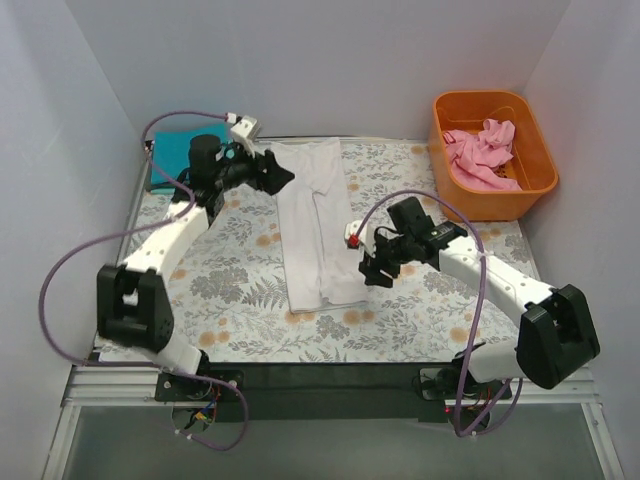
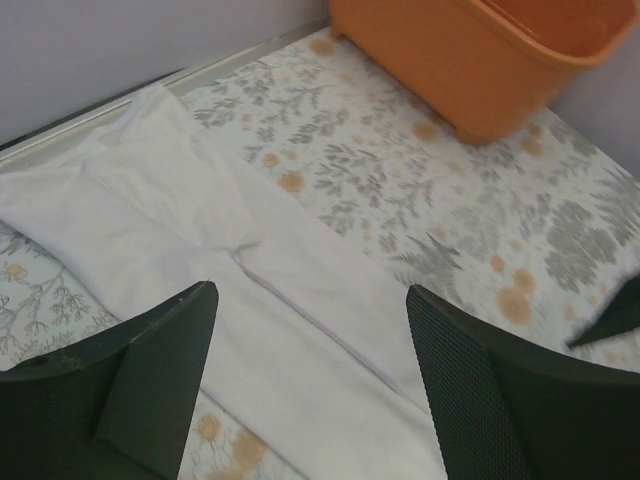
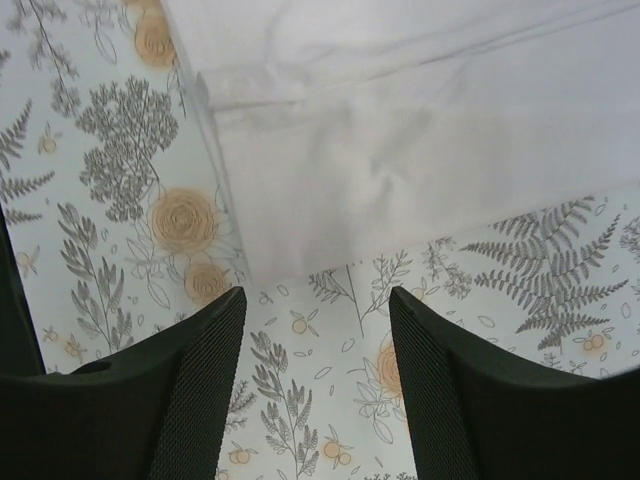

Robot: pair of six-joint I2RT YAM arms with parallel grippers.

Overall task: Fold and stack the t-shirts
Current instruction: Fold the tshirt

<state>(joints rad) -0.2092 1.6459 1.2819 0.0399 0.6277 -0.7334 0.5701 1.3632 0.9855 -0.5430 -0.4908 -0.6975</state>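
Observation:
The white t-shirt (image 1: 312, 225) lies folded into a long strip down the middle of the flowered table; it also shows in the left wrist view (image 2: 200, 260) and the right wrist view (image 3: 420, 120). The teal t-shirt (image 1: 178, 152) lies folded at the far left corner. The pink t-shirt (image 1: 484, 152) is crumpled in the orange tub (image 1: 540, 160). My left gripper (image 1: 279, 176) is open and empty above the strip's far left edge (image 2: 310, 300). My right gripper (image 1: 375, 272) is open and empty just right of the strip's near end (image 3: 317, 300).
The orange tub (image 2: 470, 60) stands at the far right corner. White walls close the table on the left, back and right. The flowered cloth (image 1: 420, 300) covers the table to its dark front edge.

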